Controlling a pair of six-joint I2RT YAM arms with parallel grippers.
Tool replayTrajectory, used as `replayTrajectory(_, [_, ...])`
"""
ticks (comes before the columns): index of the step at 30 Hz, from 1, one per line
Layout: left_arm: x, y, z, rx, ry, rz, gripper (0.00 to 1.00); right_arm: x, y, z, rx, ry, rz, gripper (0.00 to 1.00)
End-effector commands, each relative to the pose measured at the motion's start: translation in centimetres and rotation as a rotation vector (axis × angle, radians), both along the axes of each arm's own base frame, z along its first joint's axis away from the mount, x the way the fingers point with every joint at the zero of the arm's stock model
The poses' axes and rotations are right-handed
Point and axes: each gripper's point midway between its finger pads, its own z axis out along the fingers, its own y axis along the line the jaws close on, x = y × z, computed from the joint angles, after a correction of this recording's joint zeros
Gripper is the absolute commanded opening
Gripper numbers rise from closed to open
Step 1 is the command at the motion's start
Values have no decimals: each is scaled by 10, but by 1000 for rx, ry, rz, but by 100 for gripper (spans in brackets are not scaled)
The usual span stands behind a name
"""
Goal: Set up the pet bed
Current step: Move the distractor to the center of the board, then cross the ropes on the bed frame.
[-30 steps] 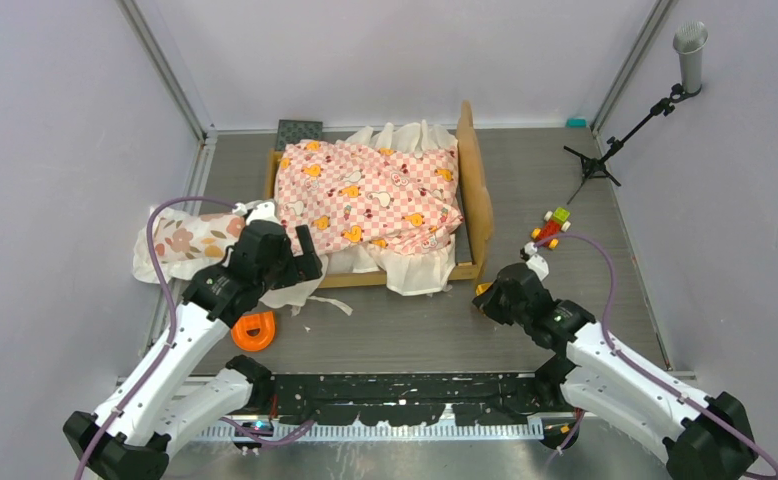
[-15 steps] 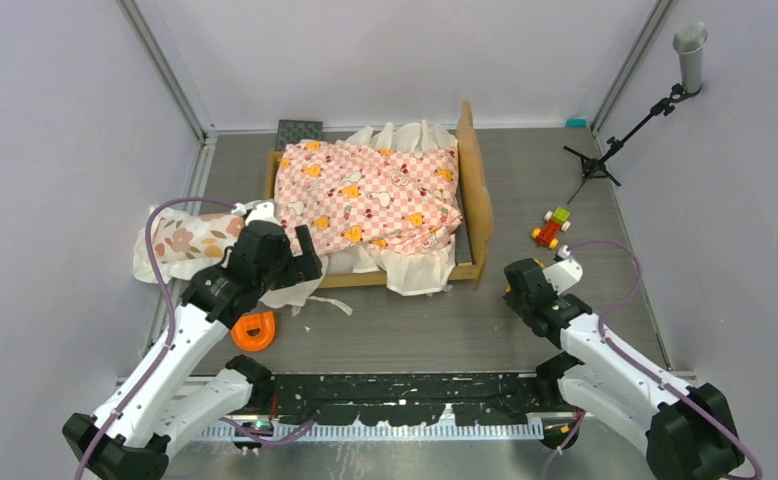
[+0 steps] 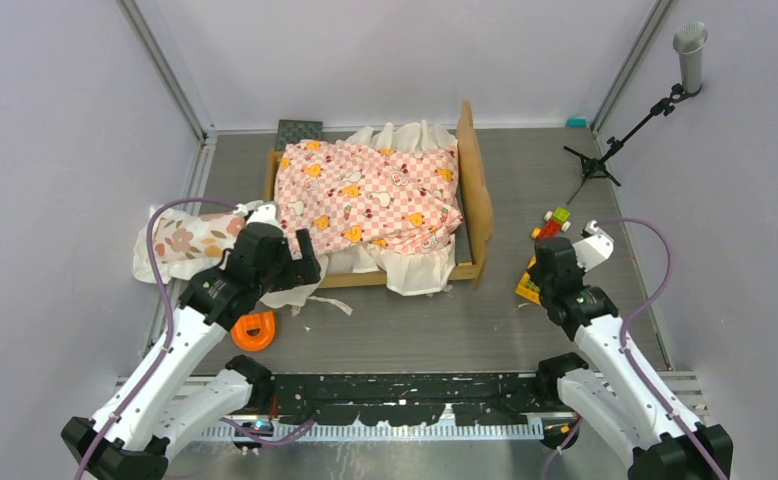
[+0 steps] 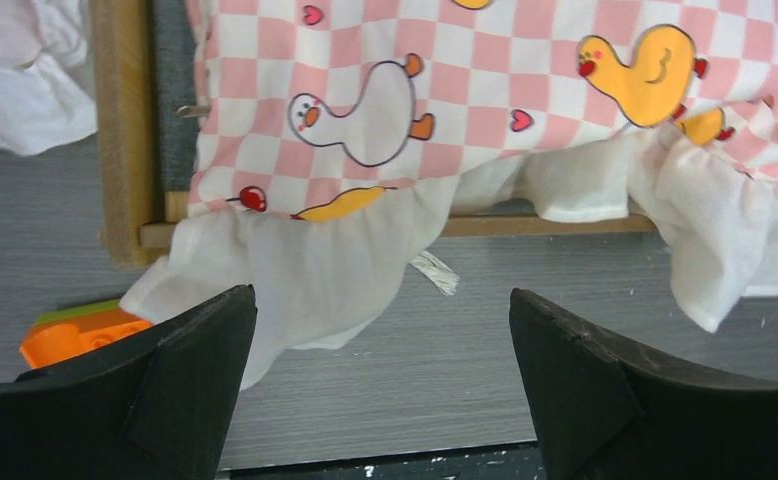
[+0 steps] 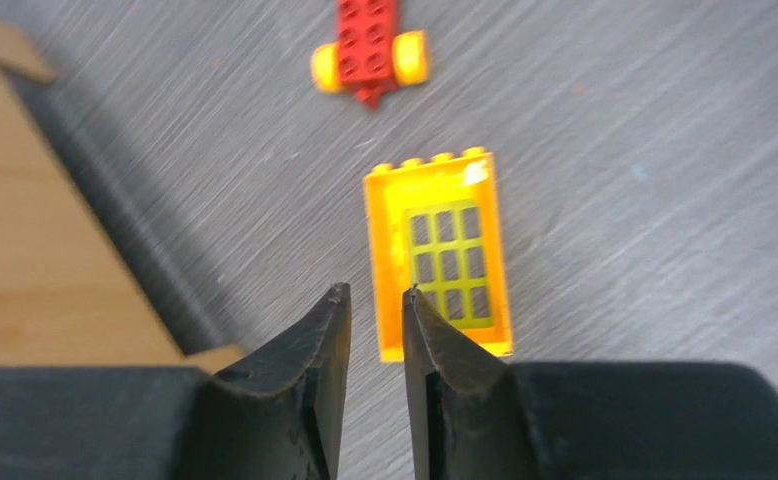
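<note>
The pet bed (image 3: 477,195) sits toward the far middle of the table (image 3: 415,330), with its headboard upright on the right side. The pink-checkered sheet (image 3: 365,195) is bunched over the bed, and its white ruffle spills past the near rail, so the cover looks laid but not smoothed. The floral pillow (image 3: 177,242) lies off the bed, on the table to its left, and probably has yet to go on. The left gripper (image 4: 380,310) hovers just off the bed's near left corner with its jaws spread wide and nothing in them, seemingly lined up to take the hanging ruffle. The right gripper (image 5: 375,300) is well apart from the bed, out past the headboard. Its jaws are a narrow slit apart and empty, above the left edge of a yellow window block (image 5: 450,250) lying flat. A red toy car (image 5: 369,48) rests just beyond that block, and both seem to be clutter kept clear of the frame.
</note>
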Motion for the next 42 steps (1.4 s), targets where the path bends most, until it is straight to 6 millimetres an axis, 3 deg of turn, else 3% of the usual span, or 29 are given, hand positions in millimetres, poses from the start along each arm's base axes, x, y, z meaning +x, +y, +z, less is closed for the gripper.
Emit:
replayTrajectory(1, [4, -23, 30, -54, -103, -166, 100, 4, 39, 14, 57, -58, 281, 33])
replayTrajectory(6, [-2, -71, 44, -41, -130, -312, 100, -7, 48, 21, 104, -138, 336, 37])
replayTrajectory(12, [-14, -175, 35, 83, -164, -476, 98, -13, 49, 27, 104, -115, 348, 38])
replayTrajectory(19, [19, -241, 32, 161, -199, -522, 96, -21, 50, 27, 124, -130, 360, 38])
replayTrajectory(31, [55, -289, 9, 183, -172, -521, 92, -23, 55, 27, 157, -142, 368, 38])
replayTrajectory(37, [65, -301, -12, 195, -125, -535, 79, -24, 56, 26, 159, -138, 372, 38])
replayTrajectory(42, [68, -305, -29, 206, -97, -539, 78, -24, 55, 26, 159, -138, 371, 38])
